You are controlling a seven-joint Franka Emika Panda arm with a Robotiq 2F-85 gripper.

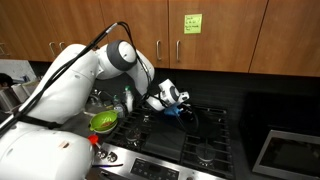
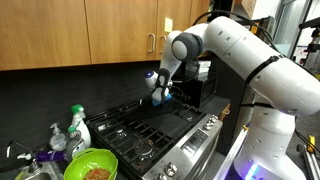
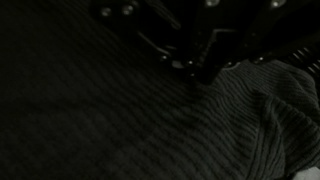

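My gripper [image 1: 176, 104] hangs over the back of a black gas stove [image 1: 200, 143], close to the dark backsplash; it also shows in the other exterior view [image 2: 161, 93]. A small blue patch shows at its base in both exterior views. A dark cloth [image 1: 192, 117] lies or hangs right beside the fingers, and it also appears in an exterior view [image 2: 186, 90]. The wrist view is very dark and is filled by ribbed dark fabric [image 3: 230, 125] pressed close to the camera. The fingers themselves can barely be made out, but they are nearly shut.
A green bowl [image 1: 104, 121] with brown food sits at the stove's front corner, also in an exterior view [image 2: 90, 166]. Spray and soap bottles [image 2: 77, 126] stand behind it. Wooden cabinets with a green sticky note [image 1: 191, 22] hang above.
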